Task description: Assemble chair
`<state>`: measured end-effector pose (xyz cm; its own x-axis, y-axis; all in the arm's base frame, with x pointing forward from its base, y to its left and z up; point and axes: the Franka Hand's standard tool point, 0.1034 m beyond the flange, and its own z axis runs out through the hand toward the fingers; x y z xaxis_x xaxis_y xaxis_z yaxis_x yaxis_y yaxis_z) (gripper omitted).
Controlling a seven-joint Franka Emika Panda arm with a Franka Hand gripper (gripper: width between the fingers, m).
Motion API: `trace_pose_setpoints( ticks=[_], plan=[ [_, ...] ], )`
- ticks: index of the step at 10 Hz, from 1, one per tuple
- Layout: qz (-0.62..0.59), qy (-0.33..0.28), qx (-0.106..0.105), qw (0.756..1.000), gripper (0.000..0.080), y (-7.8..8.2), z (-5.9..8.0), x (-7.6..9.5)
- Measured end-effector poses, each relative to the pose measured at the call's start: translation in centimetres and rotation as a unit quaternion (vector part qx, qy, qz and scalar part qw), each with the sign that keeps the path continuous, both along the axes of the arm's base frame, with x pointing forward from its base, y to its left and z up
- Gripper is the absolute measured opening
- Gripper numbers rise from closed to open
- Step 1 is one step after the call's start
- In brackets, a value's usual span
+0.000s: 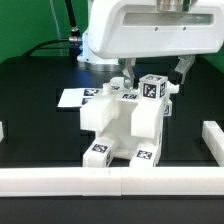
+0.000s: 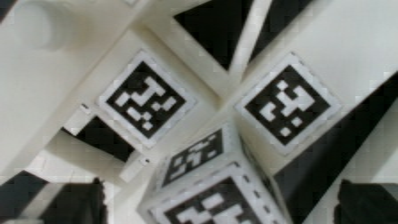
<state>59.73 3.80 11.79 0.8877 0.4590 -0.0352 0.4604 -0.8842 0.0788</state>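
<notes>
The partly built chair (image 1: 122, 122) stands mid-table, a white blocky stack with black-and-white tags on its top, front and feet. A tagged post (image 1: 152, 90) rises at its back on the exterior view's right. My gripper (image 1: 154, 72) hangs just above that post, its fingers (image 1: 128, 72) spread wide to either side and holding nothing. In the wrist view the tagged chair pieces (image 2: 214, 110) fill the picture. One tagged end (image 2: 222, 195) lies between my dark fingertips (image 2: 25, 196) with gaps on both sides.
The marker board (image 1: 76, 97) lies flat behind the chair on the exterior view's left. A long white rail (image 1: 110, 181) runs along the front edge. Short white walls stand at the left (image 1: 2, 130) and right (image 1: 211, 140). The robot body (image 1: 150, 30) looms above.
</notes>
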Motion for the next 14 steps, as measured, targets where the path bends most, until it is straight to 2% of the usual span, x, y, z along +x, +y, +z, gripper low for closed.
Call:
trace_pose_setpoints(
  ticks=[4,6,7,8,9,10,11,14],
  plan=[
    [0.164,0.016,-0.008,0.986,0.0649,-0.72,0.00,0.03],
    [0.160,0.015,-0.008,0.987,0.0645,-0.71,-0.01,0.03],
    [0.160,0.015,-0.008,0.987,0.0496,-0.73,-0.02,0.02],
    [0.159,0.015,-0.008,0.987,0.0496,-0.75,-0.04,0.01],
    [0.149,0.015,-0.007,0.989,0.0342,-0.74,-0.06,-0.01],
    [0.149,0.015,-0.007,0.989,0.0342,-0.77,-0.08,-0.05],
    [0.132,0.014,-0.007,0.991,0.0285,-0.75,-0.09,-0.05],
    [-0.007,0.004,-0.003,1.000,0.0285,-0.76,-0.11,-0.13]
  ],
)
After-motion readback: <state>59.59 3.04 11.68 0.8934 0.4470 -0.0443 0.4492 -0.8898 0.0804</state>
